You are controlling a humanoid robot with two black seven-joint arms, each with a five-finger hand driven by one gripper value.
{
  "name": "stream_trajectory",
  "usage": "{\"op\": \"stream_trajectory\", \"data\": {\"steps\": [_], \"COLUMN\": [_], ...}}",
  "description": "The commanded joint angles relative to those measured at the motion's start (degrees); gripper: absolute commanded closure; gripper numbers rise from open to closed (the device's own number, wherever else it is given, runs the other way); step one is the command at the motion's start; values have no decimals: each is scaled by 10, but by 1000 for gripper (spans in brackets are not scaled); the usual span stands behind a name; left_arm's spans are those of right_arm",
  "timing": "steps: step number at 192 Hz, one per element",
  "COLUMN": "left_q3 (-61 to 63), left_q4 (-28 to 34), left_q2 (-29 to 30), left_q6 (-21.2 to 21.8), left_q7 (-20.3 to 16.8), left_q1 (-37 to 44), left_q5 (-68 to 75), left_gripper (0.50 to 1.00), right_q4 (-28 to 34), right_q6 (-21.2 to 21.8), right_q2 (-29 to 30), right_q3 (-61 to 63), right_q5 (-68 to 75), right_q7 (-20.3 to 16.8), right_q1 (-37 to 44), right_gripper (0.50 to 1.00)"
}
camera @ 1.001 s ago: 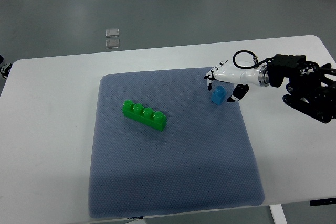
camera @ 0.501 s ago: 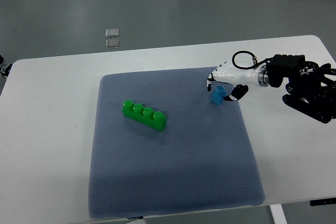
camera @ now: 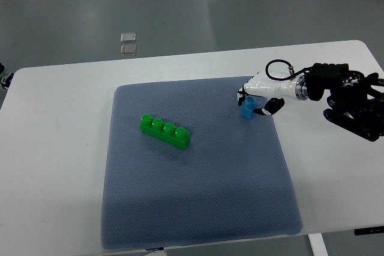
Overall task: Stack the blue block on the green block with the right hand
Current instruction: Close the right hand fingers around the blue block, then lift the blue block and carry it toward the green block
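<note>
A white table [camera: 54,148] with rounded corners stands on a grey floor, and a blue-grey textured mat [camera: 198,208] covers most of its middle. No brand, label or writing can be read on anything in view. On the mat's left half lies the long bright green plastic block with four studs [camera: 165,131], set slightly askew. Near the mat's far right corner sits the small blue plastic block [camera: 249,109], well apart from the green one and not yet stacked. The right hand [camera: 259,91], white with dark fingertips, reaches in from the right edge on a black arm [camera: 351,103] and curls its fingers [camera: 269,106] around the blue block, closing on it from the right side. Compared with a second ago, the fingers have drawn in closer on the blue block, which has shifted little, and the green block has stayed where it was. Two small clear squares [camera: 128,42] lie on the floor beyond the table.
</note>
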Motion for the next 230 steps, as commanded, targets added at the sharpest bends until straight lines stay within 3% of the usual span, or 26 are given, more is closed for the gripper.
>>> {"op": "stream_trajectory", "data": {"steps": [1,53,108,180,230], "left_q3": [-1,-1,0,0,0], "left_q4": [0,0,0,0,0], "left_q2": [0,0,0,0,0], "left_q6": [0,0,0,0,0], "left_q7": [0,0,0,0,1], "left_q1": [0,0,0,0,0], "left_q5": [0,0,0,0,0], "left_gripper": [500,500,500,500,500], "right_q4": [0,0,0,9,47], "right_q6": [0,4,4,4,14], "right_q2": [0,0,0,4,59], "right_q3": [0,0,0,2,2], "right_q5": [0,0,0,0,4], "right_q7": [0,0,0,-2,-1], "right_q1": [0,0,2,51,116], "right_gripper": [826,859,946,944,942]}}
